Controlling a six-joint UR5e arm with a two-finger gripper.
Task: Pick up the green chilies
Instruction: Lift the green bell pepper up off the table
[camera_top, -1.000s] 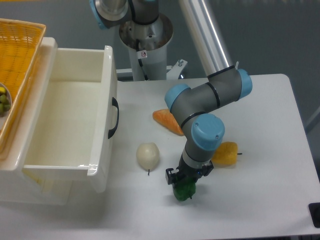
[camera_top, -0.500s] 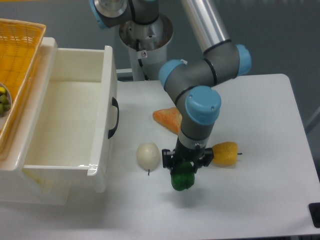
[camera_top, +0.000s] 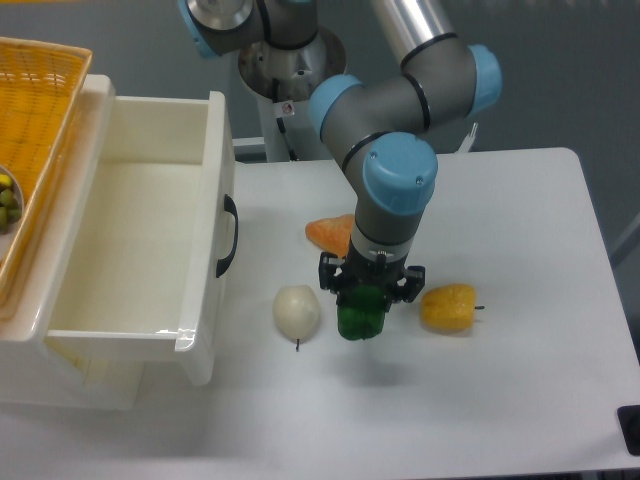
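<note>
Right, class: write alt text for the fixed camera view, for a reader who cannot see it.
A robot arm's gripper holds the green chilies, a glossy green toy pepper, above a white table. A pale onion-like toy lies to its left, a yellow pepper to its right, an orange piece behind, and an open white drawer at far left.

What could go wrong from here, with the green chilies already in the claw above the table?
The claw grips only the top of the glossy green chilies, so they may slip out. They hang higher than the white onion and the yellow pepper; a fall could knock either one. The orange piece lies just behind the arm.
</note>
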